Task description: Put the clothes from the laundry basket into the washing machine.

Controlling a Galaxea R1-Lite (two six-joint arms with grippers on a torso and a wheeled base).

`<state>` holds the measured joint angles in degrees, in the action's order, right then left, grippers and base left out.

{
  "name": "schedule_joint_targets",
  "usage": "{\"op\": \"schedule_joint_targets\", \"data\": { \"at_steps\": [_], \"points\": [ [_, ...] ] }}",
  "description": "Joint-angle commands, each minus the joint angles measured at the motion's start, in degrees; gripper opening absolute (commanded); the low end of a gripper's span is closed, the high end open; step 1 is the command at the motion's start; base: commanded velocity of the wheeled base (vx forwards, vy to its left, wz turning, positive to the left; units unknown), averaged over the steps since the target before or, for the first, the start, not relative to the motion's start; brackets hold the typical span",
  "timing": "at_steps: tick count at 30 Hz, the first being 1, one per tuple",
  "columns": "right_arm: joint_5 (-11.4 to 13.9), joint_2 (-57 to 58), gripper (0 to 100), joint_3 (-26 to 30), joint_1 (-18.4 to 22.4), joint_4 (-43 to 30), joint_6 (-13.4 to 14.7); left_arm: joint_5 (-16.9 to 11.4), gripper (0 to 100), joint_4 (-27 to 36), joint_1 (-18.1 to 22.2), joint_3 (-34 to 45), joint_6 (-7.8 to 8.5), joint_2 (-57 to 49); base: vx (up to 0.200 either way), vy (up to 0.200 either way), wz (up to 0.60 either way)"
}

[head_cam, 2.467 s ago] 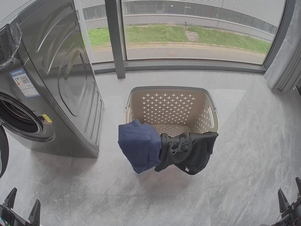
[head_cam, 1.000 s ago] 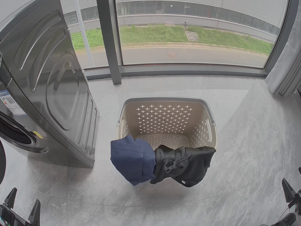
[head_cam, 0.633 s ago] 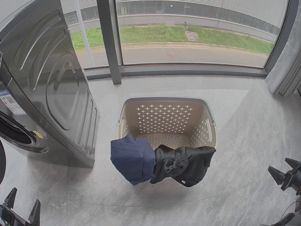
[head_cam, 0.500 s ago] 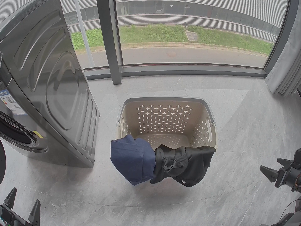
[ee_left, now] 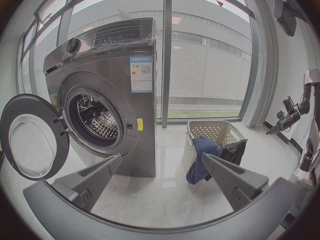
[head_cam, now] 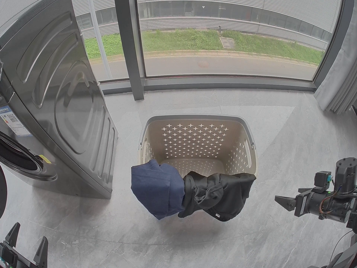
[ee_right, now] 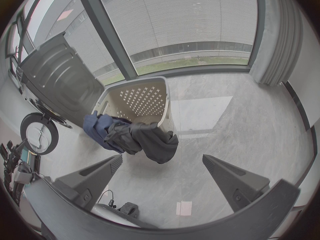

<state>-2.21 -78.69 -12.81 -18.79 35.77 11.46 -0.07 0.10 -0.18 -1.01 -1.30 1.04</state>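
Observation:
A beige laundry basket (head_cam: pixel 197 138) stands on the floor with a blue garment (head_cam: pixel 158 188) and a black garment (head_cam: pixel 219 194) draped over its near rim. The grey washing machine (head_cam: pixel 55 93) is to its left; its round door (ee_left: pixel 33 135) hangs open and the drum (ee_left: pixel 95 117) shows. My left gripper (head_cam: pixel 26 241) sits low at the near left, open, holding nothing. My right gripper (head_cam: pixel 292 197) hovers to the right of the black garment, apart from it, open, fingertips pointing toward the basket. From the right wrist, both garments (ee_right: pixel 133 137) lie ahead of the open right gripper (ee_right: pixel 162 159).
Behind the basket runs a full-height window with a dark pillar (head_cam: pixel 128 38). A grey curtain (head_cam: pixel 340 82) hangs at the far right. Grey tiled floor (head_cam: pixel 186 239) stretches between the basket and me, and to the basket's right.
The head camera shifted at first, sliding the scene. Since then my right arm has come down from the near right corner and swung left toward the basket. Left gripper and clothes stay put.

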Motion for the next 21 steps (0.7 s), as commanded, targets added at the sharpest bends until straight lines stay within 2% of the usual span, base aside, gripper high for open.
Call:
{"op": "schedule_joint_targets", "data": {
  "at_steps": [1, 7, 21],
  "points": [
    [-2.3, -13.0, 100, -2.5, -4.4, 4.9, 1.5, 0.0, 100, 0.0, 0.0, 0.9, -0.19, -0.6, 0.000, 0.000, 0.00],
    [-2.6, -19.2, 100, -4.1, -5.1, 10.8, 1.4, 0.0, 100, 0.0, 0.0, 0.9, -0.10, -0.6, 0.000, 0.000, 0.00],
    [-2.7, -31.3, 100, -8.3, -7.3, 16.8, 1.8, 0.0, 100, 0.0, 0.0, 0.9, -0.10, -0.6, 0.000, 0.000, 0.00]
  ]
}}
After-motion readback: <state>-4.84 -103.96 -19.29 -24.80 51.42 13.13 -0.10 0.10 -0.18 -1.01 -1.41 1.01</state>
